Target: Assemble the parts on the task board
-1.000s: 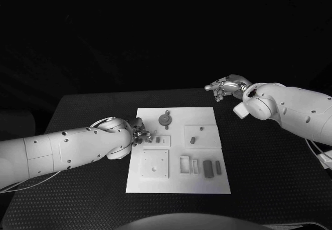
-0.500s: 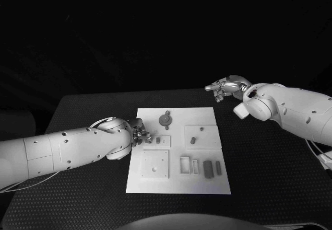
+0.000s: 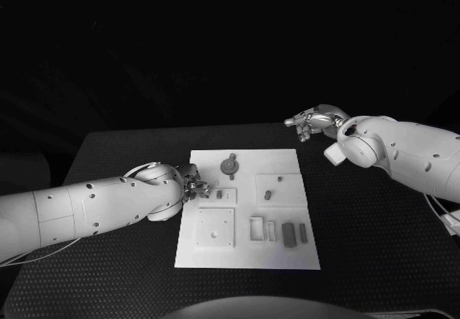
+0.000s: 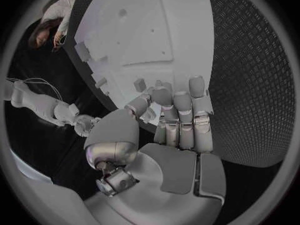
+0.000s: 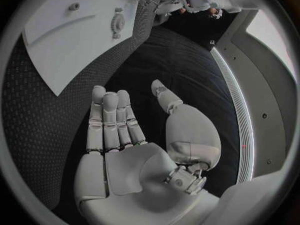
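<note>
The task board (image 3: pixel 247 209) lies flat in the middle of the black worktop (image 3: pixel 373 232), its long side running away from the robot. On it sit several small parts: a round piece with a short stem (image 3: pixel 229 164) near the far edge, a small dark part (image 3: pixel 267 195) on a raised square plate at the right, another small part (image 3: pixel 221 194) on a smaller plate near the left edge, a larger square plate (image 3: pixel 215 227) with two small holes toward the near left, and a row of narrow upright pieces — a pale frame (image 3: pixel 256 228), a slimmer one (image 3: pixel 271 230), and two darker blocks (image 3: pixel 288 234) side by side at the near right. The left hand (image 3: pixel 195 187) is at the board's left edge, just beside the small plate; in the left wrist view its fingers (image 4: pixel 181 112) are curled together with the thumb drawn in over the board's rim, and whether something small is pinched there I cannot tell. The right hand (image 3: pixel 312 121) hangs well apart from the board, past its far right corner — in the right wrist view its fingers (image 5: pixel 112 117) are stretched out straight with the thumb held apart, grasping nothing.
</note>
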`<state>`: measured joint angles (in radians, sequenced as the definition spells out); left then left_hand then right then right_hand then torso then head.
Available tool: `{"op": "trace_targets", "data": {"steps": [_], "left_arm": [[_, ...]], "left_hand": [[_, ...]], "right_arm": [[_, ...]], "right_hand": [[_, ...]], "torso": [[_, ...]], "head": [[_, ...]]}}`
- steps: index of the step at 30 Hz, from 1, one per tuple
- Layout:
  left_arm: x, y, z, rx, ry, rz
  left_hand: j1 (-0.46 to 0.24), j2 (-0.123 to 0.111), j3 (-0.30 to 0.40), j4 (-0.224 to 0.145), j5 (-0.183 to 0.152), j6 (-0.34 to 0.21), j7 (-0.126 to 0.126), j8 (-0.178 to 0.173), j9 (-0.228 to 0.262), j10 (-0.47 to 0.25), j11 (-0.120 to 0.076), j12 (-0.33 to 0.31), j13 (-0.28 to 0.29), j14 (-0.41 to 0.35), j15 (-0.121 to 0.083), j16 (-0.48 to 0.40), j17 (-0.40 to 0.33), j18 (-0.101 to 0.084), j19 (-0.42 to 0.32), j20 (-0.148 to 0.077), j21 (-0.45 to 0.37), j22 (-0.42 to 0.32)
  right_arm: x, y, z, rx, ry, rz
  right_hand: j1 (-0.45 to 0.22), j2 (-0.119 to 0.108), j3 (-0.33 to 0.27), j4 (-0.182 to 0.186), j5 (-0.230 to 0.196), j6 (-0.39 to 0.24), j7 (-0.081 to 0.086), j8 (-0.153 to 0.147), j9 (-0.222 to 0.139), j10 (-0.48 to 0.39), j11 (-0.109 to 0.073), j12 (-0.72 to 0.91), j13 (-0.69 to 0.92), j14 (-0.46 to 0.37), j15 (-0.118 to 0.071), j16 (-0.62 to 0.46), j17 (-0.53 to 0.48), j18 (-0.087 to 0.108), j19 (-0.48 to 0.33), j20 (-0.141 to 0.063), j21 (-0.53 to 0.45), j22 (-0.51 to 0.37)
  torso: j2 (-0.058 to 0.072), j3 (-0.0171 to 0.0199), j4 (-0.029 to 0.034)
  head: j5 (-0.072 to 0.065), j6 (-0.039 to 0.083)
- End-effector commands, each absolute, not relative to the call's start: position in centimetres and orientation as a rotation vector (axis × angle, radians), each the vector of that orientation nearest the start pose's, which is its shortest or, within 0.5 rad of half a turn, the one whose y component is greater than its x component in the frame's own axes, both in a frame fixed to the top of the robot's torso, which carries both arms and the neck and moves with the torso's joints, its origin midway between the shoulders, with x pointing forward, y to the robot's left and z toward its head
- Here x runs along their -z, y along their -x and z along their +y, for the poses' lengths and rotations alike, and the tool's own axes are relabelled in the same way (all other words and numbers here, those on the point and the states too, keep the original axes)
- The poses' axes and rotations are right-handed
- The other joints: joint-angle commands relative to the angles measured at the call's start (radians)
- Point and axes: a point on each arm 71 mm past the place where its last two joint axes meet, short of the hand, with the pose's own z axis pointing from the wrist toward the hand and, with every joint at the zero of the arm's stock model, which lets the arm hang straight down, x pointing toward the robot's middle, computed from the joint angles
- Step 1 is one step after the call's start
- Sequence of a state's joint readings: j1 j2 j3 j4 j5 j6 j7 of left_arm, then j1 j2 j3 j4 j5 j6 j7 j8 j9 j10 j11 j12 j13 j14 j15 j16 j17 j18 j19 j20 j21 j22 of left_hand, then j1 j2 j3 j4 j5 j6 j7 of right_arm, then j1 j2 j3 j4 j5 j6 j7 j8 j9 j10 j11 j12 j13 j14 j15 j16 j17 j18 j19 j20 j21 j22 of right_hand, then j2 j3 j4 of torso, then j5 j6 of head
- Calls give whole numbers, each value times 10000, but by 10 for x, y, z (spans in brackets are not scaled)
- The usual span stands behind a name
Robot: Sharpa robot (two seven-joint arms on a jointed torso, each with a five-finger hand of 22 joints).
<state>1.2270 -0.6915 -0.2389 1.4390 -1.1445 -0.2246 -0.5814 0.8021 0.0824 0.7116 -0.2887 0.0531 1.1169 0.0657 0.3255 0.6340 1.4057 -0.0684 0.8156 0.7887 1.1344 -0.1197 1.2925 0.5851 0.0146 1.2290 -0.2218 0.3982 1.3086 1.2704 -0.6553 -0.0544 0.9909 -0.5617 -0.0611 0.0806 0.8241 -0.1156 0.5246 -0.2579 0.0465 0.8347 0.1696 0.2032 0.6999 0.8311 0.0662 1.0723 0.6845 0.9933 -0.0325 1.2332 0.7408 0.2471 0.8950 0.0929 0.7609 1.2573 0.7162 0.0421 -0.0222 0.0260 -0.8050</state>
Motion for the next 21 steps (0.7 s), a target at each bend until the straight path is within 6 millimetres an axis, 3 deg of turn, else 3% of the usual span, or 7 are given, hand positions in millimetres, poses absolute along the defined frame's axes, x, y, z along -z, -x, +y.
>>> {"op": "trace_targets", "data": {"steps": [1,21], "left_arm": [[271,-474,184,2654,2333,21446],[271,-470,173,2832,1662,21517]], "left_hand": [[-32,63,87,12,84,695,-488,48,10,-166,-259,61,-19,9,-90,37,-19,-53,-61,-28,51,248],[-302,-2,328,-22,690,871,-565,136,128,-157,-334,335,-105,24,-116,304,-187,-25,-83,-62,351,245]], "right_arm": [[190,-577,-265,-10053,-6818,17977],[191,-576,-266,-10062,-6821,18018]], "right_hand": [[-41,47,-40,27,35,-1,43,27,10,91,-5,58,-11,-3,-55,-49,-14,147,-9,60,-33,-10],[-40,53,-41,30,35,2,41,30,10,90,-7,68,-29,-1,-56,-51,-13,147,-7,60,-38,-9]], "torso": [[-2,2,0],[-3,6,-2]], "head": [[-19,-9],[-57,-58]]}}
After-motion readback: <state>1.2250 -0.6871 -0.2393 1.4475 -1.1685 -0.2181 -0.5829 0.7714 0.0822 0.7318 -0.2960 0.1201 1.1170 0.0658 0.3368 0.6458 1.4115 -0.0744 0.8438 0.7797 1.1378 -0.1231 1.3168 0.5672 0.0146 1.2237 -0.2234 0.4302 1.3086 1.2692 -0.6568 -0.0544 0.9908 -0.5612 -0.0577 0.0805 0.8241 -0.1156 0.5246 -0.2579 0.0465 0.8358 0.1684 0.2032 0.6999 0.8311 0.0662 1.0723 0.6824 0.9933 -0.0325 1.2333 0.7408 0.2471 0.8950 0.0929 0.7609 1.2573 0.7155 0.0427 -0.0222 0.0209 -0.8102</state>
